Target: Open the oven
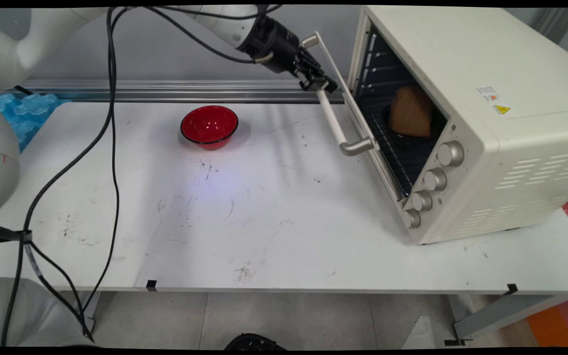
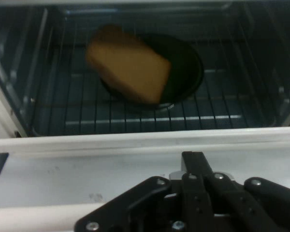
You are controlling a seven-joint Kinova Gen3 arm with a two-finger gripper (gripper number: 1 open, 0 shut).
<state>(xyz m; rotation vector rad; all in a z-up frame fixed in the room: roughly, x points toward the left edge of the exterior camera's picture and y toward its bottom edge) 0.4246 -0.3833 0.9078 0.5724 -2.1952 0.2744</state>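
At the far left of the main view, a patch of blue bubbly plastic sheeting (image 1: 20,116) lies at the back corner of the white table (image 1: 264,231), against the grey metal rail (image 1: 175,91) that runs along the wall. Black cables (image 1: 111,148) hang down from the arm across the table's left part. Further right, toward the back of the table, a glossy red round bowl with a dark rim (image 1: 209,126) stands upright, well apart from everything else. Right of it, the black two-finger gripper (image 1: 319,84) (image 2: 203,193) reaches in from the upper left and is clamped on the long white bar handle (image 1: 336,116) of the oven's glass door (image 1: 363,123); its fingers are closed around the upper part of that bar, and the door stands partly open, tilted out from the front. On the right side of the table sits the cream-white boxy toaster oven (image 1: 486,123) with four silver knobs (image 1: 434,180) down its front panel. Inside, on the wire rack (image 2: 135,121), a brown slab of bread (image 1: 410,112) (image 2: 130,63) rests on a round black dish (image 2: 186,67), seen through the opening in both views
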